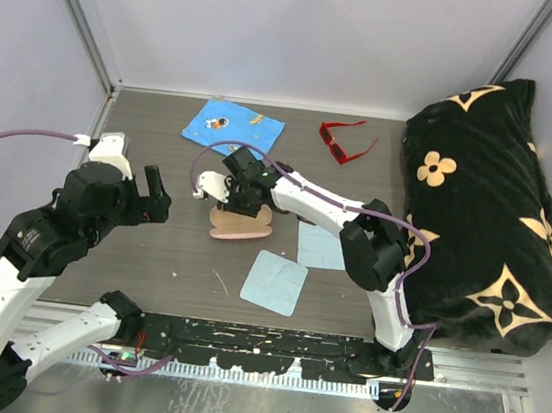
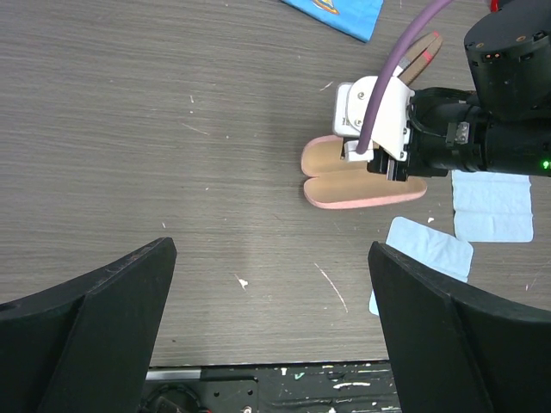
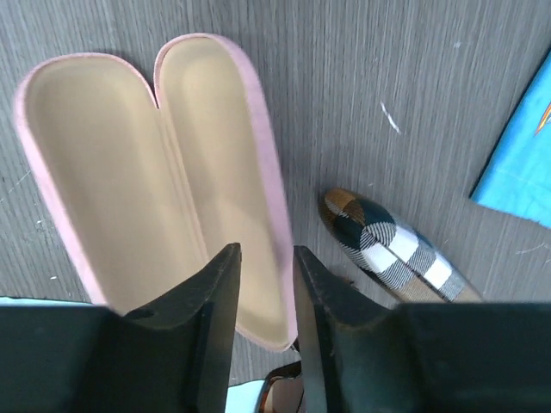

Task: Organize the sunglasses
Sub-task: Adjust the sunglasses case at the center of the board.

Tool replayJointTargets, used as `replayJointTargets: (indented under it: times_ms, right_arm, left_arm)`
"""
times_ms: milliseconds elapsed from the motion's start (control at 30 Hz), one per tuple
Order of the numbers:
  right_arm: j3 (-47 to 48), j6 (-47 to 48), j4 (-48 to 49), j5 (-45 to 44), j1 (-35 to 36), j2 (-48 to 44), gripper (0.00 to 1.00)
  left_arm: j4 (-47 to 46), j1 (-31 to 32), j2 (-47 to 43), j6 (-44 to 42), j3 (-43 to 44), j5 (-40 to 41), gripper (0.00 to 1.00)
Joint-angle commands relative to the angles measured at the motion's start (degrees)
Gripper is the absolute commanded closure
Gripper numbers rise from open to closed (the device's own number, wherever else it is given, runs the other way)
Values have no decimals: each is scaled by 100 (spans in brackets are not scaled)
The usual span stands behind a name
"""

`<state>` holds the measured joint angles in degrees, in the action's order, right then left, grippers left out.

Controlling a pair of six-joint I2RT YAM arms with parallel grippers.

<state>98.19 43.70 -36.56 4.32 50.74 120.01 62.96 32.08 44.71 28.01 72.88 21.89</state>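
The red sunglasses (image 1: 346, 142) lie at the far side of the tabletop (image 1: 163, 142), between a blue printed cloth (image 1: 233, 126) and a big black plush blanket (image 1: 488, 202) with gold flower marks. They touch neither of them. Their frame is angular, shiny plastic.

The pink case (image 3: 129, 172) lies open in the middle: two long oval shells with a smooth beige lining. Just beside it is a slim checked case (image 3: 396, 249) in brown, black and white.

My right hand (image 3: 265, 258) hangs over one end of the pink case, fingers only narrowly apart. Under them a glossy brown rim (image 3: 280, 394) shows, perhaps the brown pair, but I cannot tell if it is grasped. My left hand (image 2: 271, 258) is fully released and holds nothing.

A pale blue cloth (image 1: 275, 282) and a second pale cloth (image 1: 322, 244) lie flat nearby. The tabletop is dark grey wood grain with small white scratches. Plain pale walls (image 1: 278, 25) surround it.
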Motion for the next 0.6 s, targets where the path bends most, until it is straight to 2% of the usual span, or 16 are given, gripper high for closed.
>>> replayJointTargets:
  times_ms: [0, 100, 200, 400, 500, 567]
  right_arm:
    - [288, 21, 145, 357, 6, -219, 58]
    - [288, -108, 244, 375, 8, -392, 48]
    - [267, -268, 344, 456, 4, -617, 43]
    - [-206, -872, 948, 620, 6, -1326, 39]
    - [-635, -1461, 1406, 525, 6, -1793, 38]
    - [-874, -2213, 1706, 259, 6, -2038, 38]
  left_arm:
    - [-109, -26, -35, -107, 230, 126, 3]
    - [-131, -26, -9, -118, 235, 126, 3]
    - [-152, -26, 10, -120, 220, 105, 2]
    - [-269, -26, 53, -129, 144, 43, 0]
    - [-320, -26, 94, -147, 127, 16, 0]
    - [-378, -21, 113, -155, 100, -30, 0]
